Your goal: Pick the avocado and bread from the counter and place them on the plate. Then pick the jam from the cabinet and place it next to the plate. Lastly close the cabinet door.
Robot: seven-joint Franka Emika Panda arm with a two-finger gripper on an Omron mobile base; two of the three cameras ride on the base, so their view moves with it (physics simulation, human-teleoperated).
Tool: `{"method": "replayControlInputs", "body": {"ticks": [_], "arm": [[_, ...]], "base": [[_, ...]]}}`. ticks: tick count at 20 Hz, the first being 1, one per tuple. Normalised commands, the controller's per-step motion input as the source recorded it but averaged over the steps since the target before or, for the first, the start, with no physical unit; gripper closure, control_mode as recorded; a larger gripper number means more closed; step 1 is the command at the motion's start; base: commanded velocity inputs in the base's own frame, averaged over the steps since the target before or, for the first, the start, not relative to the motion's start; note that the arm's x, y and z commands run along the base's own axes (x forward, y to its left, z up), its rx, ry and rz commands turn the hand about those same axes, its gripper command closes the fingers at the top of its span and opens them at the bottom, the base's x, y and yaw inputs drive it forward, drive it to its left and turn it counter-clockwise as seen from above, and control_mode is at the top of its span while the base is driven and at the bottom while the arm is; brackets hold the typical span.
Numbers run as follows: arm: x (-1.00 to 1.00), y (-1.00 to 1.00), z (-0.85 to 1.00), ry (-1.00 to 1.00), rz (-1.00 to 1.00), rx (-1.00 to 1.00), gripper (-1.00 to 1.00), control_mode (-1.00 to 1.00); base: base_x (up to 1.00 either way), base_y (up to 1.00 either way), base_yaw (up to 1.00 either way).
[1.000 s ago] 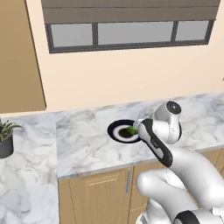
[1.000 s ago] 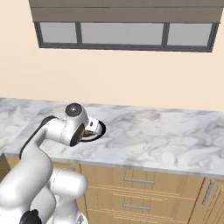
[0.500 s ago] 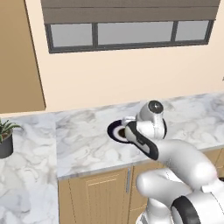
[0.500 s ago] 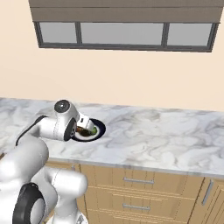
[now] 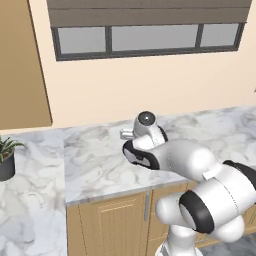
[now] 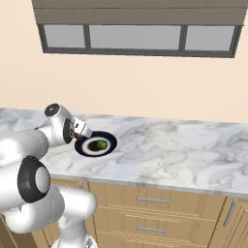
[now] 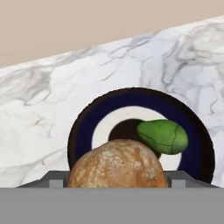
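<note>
The dark navy plate lies on the white marble counter, and the green avocado rests right of its brown centre. My gripper is shut on the bread, a round brown loaf held low over the plate's near rim. In the right base view the gripper hovers at the left edge of the plate, with the avocado on it. In the left base view my arm hides most of the plate. The jam is out of view.
A tan wall cabinet hangs at the far left above the counter. A potted plant stands below it. Base cabinets with drawer handles run under the counter. A dark-framed window is on the wall.
My hand has swung left across the plate with the bread in it, from the plate's right side to its left edge. The avocado has stayed on the plate.
</note>
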Motion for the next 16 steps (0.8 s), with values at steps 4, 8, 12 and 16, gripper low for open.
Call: {"method": "replayControlInputs", "body": {"ticks": [4,8,12,16], "arm": [[0.23,0.0,-0.04,0.16,0.0,0.0,1.0,-1.0],[0.44,0.0,-0.04,0.29,0.0,0.0,1.0,-1.0],[0.14,0.0,-0.05,0.07,0.0,0.0,1.0,-1.0],[0.1,0.0,-0.24,0.0,0.0,-0.01,1.0,-1.0]], "base": [[0.0,0.0,0.0],[0.0,0.0,0.0],[0.0,0.0,0.0],[0.0,0.0,0.0]]}}
